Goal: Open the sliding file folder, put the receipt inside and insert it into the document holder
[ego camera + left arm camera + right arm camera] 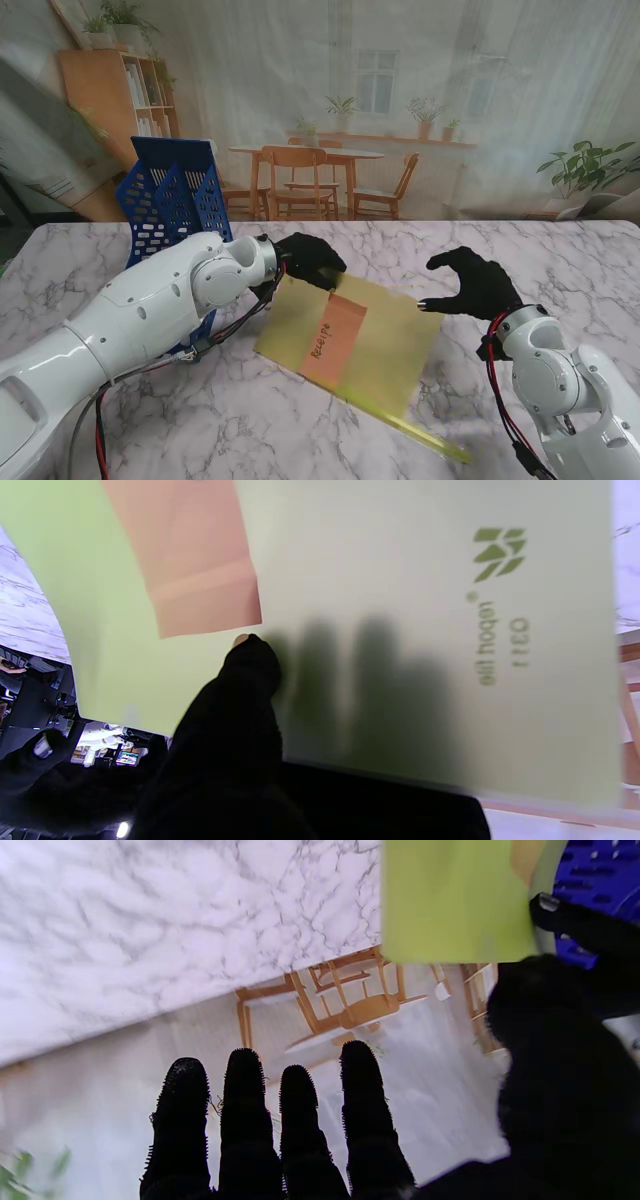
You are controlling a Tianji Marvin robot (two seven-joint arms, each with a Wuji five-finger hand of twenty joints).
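The receipt (333, 340) already sits inside the yellow-green file folder (385, 360), which the left hand (308, 258) pinches by its far corner, lifted over the table's (560, 250) middle. The right hand (470, 283) hovers spread and empty just beside the folder's right corner; insertion into the blue document holder (172, 190) by the left edge remains

White marble table (420, 250) with grey veining in the near scene. Behind it, a printed backdrop (500, 100) of a bright room: wooden dining table and chairs (310, 180) at centre, window (375, 80) with sheer curtains, potted plants on a sill, wooden bookshelf (110, 90) far left, leafy plant (585, 165) far right.
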